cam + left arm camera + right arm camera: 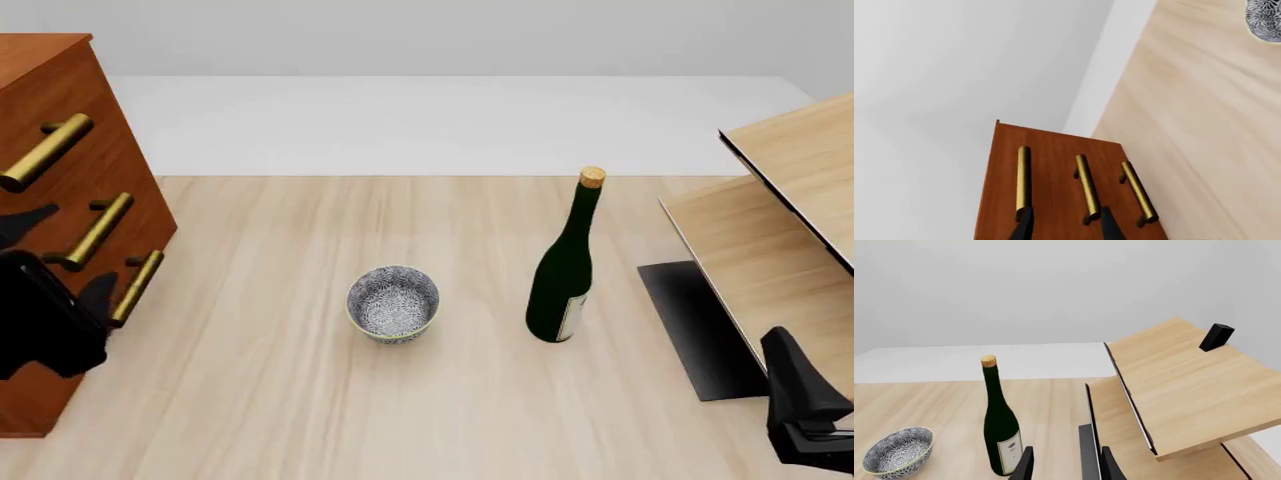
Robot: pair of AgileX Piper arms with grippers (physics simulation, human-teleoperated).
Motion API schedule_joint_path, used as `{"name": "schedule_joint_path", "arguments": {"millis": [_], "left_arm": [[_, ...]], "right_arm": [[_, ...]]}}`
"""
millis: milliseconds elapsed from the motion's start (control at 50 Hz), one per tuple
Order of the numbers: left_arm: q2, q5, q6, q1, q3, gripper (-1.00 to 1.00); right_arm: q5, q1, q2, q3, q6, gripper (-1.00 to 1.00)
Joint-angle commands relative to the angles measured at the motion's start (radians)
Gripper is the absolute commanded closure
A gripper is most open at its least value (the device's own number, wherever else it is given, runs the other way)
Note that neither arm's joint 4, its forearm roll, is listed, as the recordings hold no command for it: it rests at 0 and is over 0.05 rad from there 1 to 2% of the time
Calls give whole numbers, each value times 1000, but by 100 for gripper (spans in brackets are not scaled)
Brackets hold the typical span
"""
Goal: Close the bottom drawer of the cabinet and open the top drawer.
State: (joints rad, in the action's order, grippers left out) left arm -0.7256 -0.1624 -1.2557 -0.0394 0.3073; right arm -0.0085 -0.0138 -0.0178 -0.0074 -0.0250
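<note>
At nine o'clock on the table, the left gripper (1065, 226), fingers parted and empty, faces the cabinet (67, 90) between its brass handles, apparently lining up a drawer. The right gripper (1066, 465) waits parted at five o'clock.

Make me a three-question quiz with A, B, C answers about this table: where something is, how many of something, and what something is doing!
1. Where is the bowl?
A. left of the bottle
B. on the cabinet
C. on the pale shelf

2. How many brass handles does the cabinet have?
A. one
B. three
C. five

3. How is the bottle?
A. lying down
B. upright, corked
C. held by a gripper

Answers:
1 A, the front view shows the bowl on the table left of the bottle.
2 B, three bars show on the cabinet front.
3 B, it stands alone with a cork on top.
</note>
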Motion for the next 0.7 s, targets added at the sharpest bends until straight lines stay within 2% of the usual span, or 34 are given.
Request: {"name": "schedule_joint_path", "arguments": {"millis": [20, 280, 640, 700], "left_arm": [[-11, -21, -35, -43, 19, -100], [-55, -86, -80, -95, 54, -100], [-110, -120, -88, -136, 85, -100], [-129, -145, -107, -139, 79, -100]], "right_arm": [[2, 0, 2, 0, -1, -100], [1, 0, 3, 1, 2, -100], [-3, 0, 0, 1, 5, -100], [-3, 0, 0, 1, 4, -100]]}}
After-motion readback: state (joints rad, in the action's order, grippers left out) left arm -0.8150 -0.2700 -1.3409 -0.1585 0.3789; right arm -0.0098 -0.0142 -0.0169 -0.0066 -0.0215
